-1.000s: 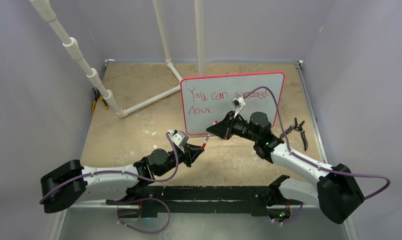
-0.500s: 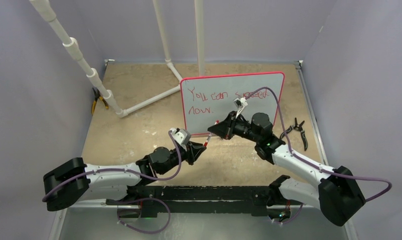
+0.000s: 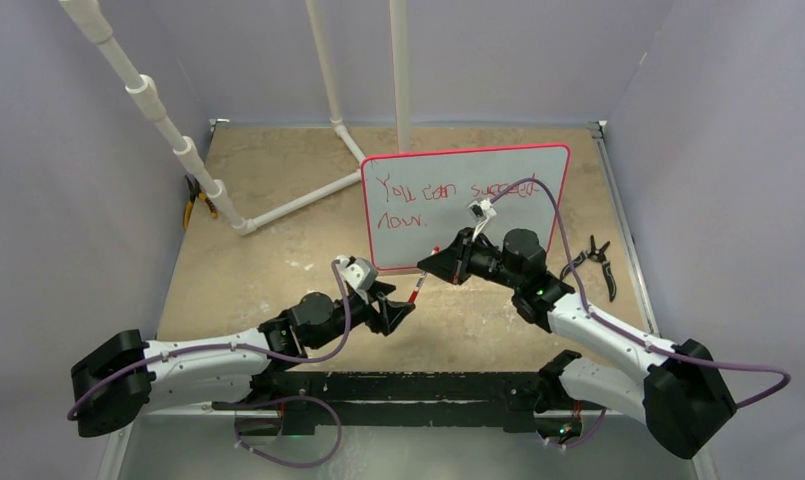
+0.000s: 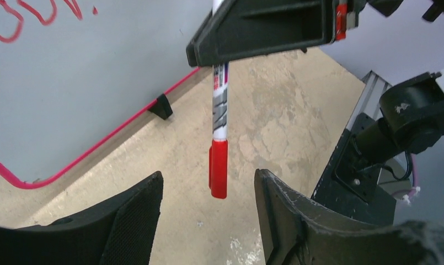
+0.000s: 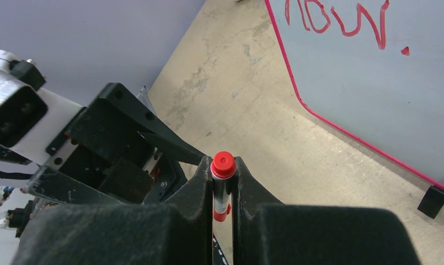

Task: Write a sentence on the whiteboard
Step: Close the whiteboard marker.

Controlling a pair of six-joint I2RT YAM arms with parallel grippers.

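Observation:
The whiteboard (image 3: 465, 205) stands upright mid-table, its pink frame around the red sentence (image 3: 448, 192), which reads "You can succeed now." My right gripper (image 3: 425, 266) is shut on a marker (image 3: 416, 290) in front of the board's lower left corner. The marker hangs down with its red cap (image 4: 219, 168) on. In the right wrist view the marker's red end (image 5: 223, 164) sits clamped between the fingers. My left gripper (image 4: 208, 176) is open just below the cap, one finger on each side of it, neither touching.
White PVC pipes (image 3: 178, 140) run across the back left. Yellow-handled pliers (image 3: 196, 205) lie at the left wall and black pliers (image 3: 598, 260) right of the board. A black board foot (image 4: 161, 106) rests on the tan table (image 3: 268, 250).
My left gripper has opened and drawn back a little from the marker's cap. The right gripper has kept its hold on the marker and shifted only slightly.

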